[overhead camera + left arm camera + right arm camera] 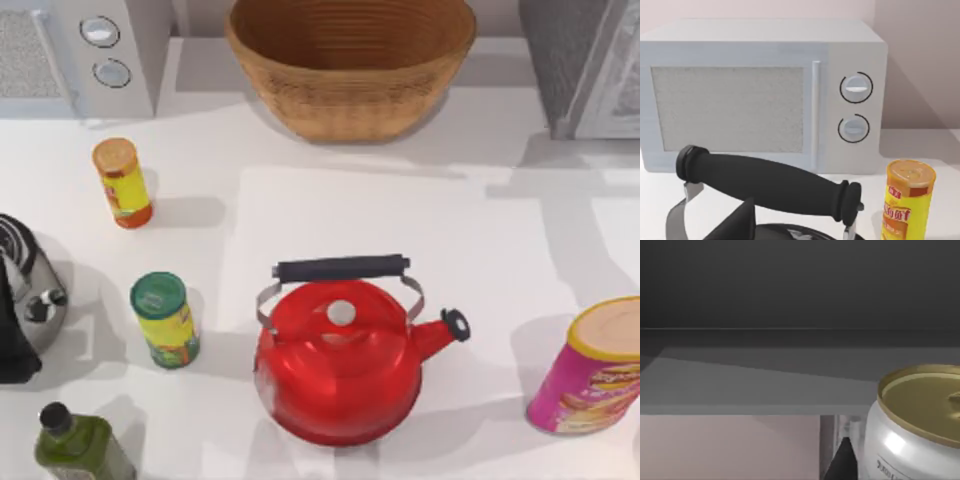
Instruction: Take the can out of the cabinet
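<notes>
Top view: cabinet cut by top and right edges, only a grey side and part of the white door frame in shot. Pink tube clipped at right edge. Microwave cropped top-left. Green bottle cut at bottom. Dark kettle half off the left edge. Right wrist view: can cropped right and bottom, label print too small to read. Left wrist view: black handle hides the microwave's lower front.
</notes>
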You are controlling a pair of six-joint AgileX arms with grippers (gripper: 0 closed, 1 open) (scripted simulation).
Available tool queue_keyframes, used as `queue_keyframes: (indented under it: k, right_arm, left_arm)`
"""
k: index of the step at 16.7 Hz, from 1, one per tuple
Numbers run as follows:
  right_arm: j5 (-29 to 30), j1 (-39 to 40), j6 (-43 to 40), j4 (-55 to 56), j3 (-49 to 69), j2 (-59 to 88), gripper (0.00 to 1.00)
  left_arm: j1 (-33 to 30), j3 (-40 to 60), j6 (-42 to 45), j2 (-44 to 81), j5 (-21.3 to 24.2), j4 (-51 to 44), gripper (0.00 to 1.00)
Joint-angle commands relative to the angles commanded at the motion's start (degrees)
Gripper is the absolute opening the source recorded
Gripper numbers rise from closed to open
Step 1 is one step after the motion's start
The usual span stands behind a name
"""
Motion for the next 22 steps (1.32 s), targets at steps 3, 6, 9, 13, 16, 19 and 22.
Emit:
queue_keyframes:
  k: [3,6,9,13,16,19,22]
  right_arm:
    - [-4.73,-4.57,-0.14,5.03,-17.31,-10.67,0.0]
    - [-10.0,-9.7,-0.29,10.6,-37.09,-22.52,0.0]
    - [-15.33,-14.88,-0.44,16.21,-56.28,-34.37,0.0]
    - [-21.62,-20.96,-0.6,22.86,-75.58,-48.39,0.0]
    - [-24.89,-24.09,-0.68,26.34,-83.78,-55.75,0.0]
    - [-26.14,-25.27,-0.7,27.68,-86.51,-58.36,0.0]
    - [-26.14,-25.27,-0.7,27.68,-86.51,-58.36,0.0]
  left_arm:
    - [0.0,0.0,0.0,0.0,0.0,0.0,1.0]
    - [0.0,0.0,0.0,0.0,0.0,0.0,1.0]
    - [0.0,0.0,0.0,0.0,0.0,0.0,1.0]
    - [0.0,0.0,0.0,0.0,0.0,0.0,1.0]
    - [0.0,0.0,0.0,0.0,0.0,0.0,1.0]
    - [0.0,0.0,0.0,0.0,0.0,0.0,1.0]
    - [0.0,0.0,0.0,0.0,0.0,0.0,1.0]
